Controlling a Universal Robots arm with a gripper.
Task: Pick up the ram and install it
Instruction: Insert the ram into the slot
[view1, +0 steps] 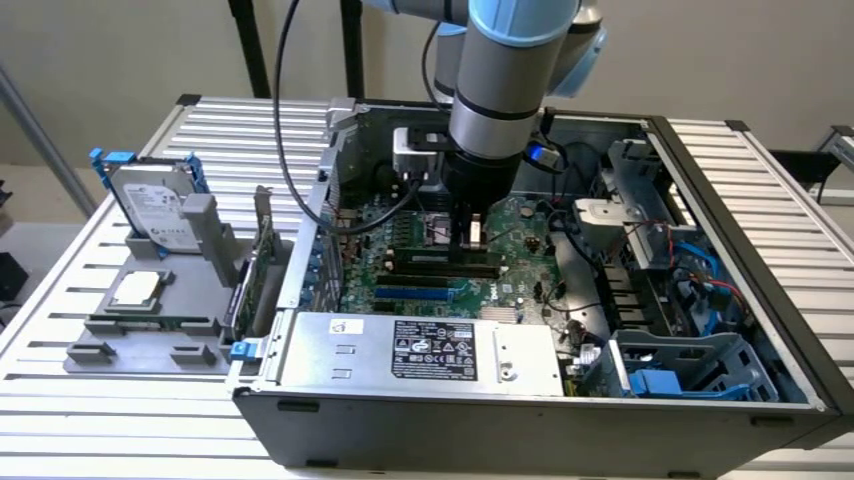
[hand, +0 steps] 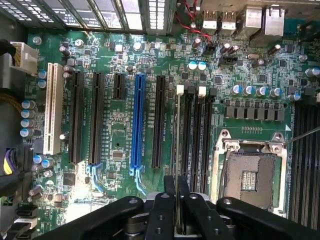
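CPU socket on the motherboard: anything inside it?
The CPU socket looks empty: bare contact field inside its metal frame, no chip seated. The gripper, shut on the ram, stands over the memory slots beside it, covering their near ends.

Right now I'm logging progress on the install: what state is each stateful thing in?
claw: shut on the ram
ram: held edge-on over a black memory slot
processor socket: empty, no chip in it
computer case: side open, motherboard exposed
hard drive: standing in the grey holder
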